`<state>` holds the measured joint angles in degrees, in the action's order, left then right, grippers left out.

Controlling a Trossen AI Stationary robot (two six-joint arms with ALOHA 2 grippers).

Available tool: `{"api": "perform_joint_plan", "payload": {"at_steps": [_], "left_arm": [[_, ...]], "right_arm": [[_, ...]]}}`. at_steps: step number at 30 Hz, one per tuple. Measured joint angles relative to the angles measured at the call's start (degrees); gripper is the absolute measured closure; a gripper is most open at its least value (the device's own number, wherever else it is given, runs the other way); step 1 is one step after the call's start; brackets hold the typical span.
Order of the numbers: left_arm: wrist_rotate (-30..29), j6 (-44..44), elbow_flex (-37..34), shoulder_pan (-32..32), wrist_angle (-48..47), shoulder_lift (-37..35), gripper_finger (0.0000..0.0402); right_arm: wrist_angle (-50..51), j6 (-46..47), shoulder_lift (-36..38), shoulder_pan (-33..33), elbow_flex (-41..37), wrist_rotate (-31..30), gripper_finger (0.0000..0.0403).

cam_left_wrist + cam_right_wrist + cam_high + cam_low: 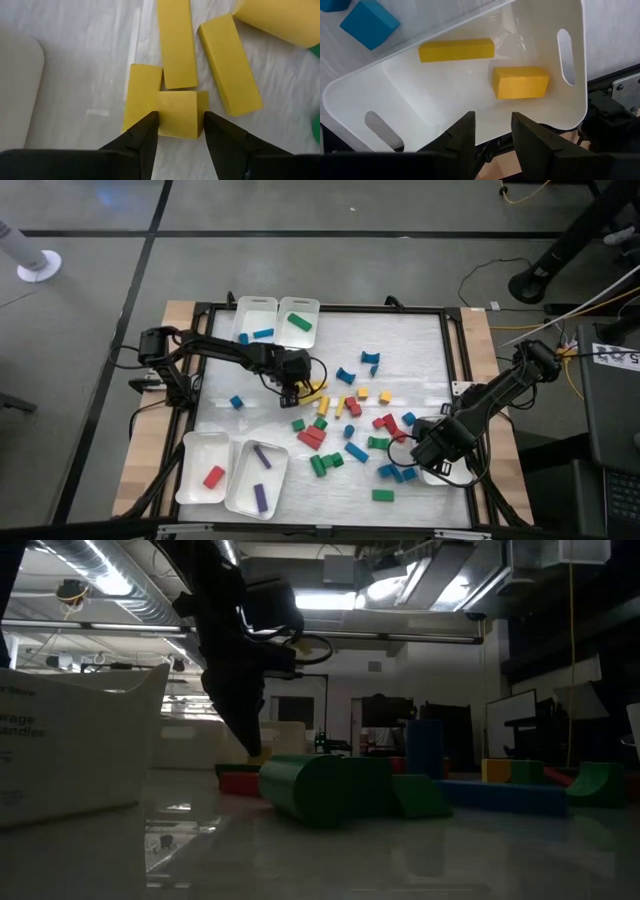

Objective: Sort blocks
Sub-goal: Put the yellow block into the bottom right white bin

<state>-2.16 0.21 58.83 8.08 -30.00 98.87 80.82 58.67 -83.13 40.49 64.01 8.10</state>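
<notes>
The left gripper (181,131) is low over the middle of the table, among a group of yellow blocks (318,392). Its 2 fingers (142,137) stand on either side of a yellow cube (177,114), touching or almost touching its sides; I cannot tell if the cube is already clamped. I judge the step is picking up this yellow piece. Next it needs a firm squeeze and a straight lift.

The right gripper (493,131) waits above a white tray (572,100) holding 2 yellow bars, with fingers apart and empty.

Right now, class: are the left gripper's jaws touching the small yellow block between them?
Touching. The left wrist view shows the left gripper with both jaws against the small yellow block.
</notes>
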Motion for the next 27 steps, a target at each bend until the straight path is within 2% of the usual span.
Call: {"api": "perform_joint_plan", "payload": {"at_steps": [4,11,19,27], "left_arm": [[-0.33,1.77,0.08,-1.6,-0.24,-0.04,0.0257],[-6.86,3.46,0.37,-4.87,-0.59,0.07,0.0234],[-8.25,2.89,0.31,-6.54,-0.48,0.13,0.0183],[-8.44,1.25,0.33,-6.58,-0.13,0.51,0.0182]], "right_arm": [[0.0,0.0,0.0,0.0,0.0,0.02,0.0276],[0.0,0.0,0.0,0.0,0.0,-0.01,0.0276],[0.0,0.0,0.0,0.0,0.0,-0.07,0.0276],[-0.02,0.07,0.0,0.0,0.0,-0.12,0.0276]]}}
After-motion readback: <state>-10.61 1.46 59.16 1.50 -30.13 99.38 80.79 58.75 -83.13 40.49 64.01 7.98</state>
